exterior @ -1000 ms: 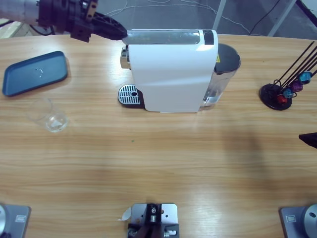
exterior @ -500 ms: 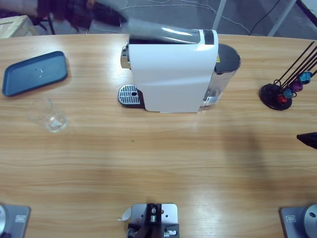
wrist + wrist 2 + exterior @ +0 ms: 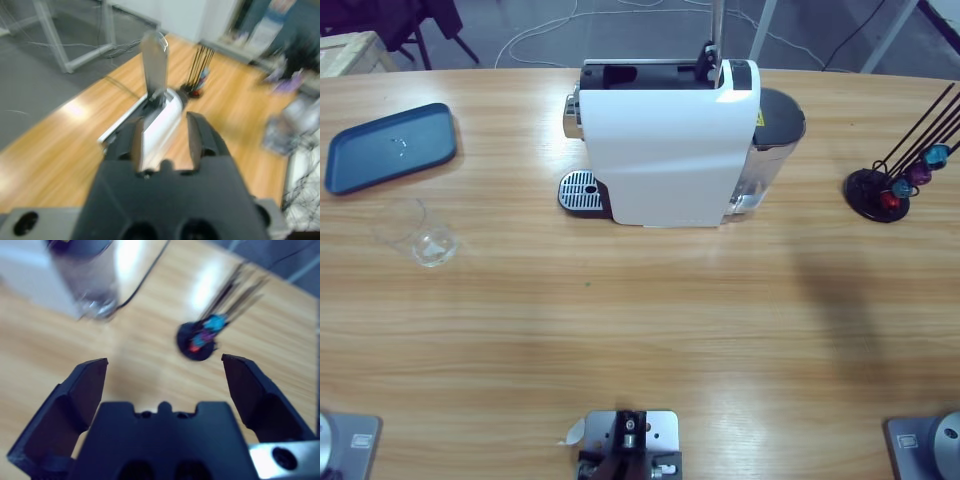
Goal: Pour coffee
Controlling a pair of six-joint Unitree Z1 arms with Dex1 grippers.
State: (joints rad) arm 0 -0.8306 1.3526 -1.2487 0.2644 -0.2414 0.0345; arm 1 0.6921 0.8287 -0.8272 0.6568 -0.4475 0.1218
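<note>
We find the coffee machine (image 3: pixel 665 150) mid-bench with its lever (image 3: pixel 716 30) raised and slot empty, the glass (image 3: pixel 418 232) unfilled at left, capsules still on the rack (image 3: pixel 890 190) at right, both pincers (image 3: pixel 165 142) (image 3: pixel 165 385) apart, holding nothing: early stage.

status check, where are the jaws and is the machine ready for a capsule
Left gripper off the coffee machine, holding nothing. Right gripper open, facing the capsule stand. Lever upright, top slot exposed. Glass not under the spout yet.
</note>
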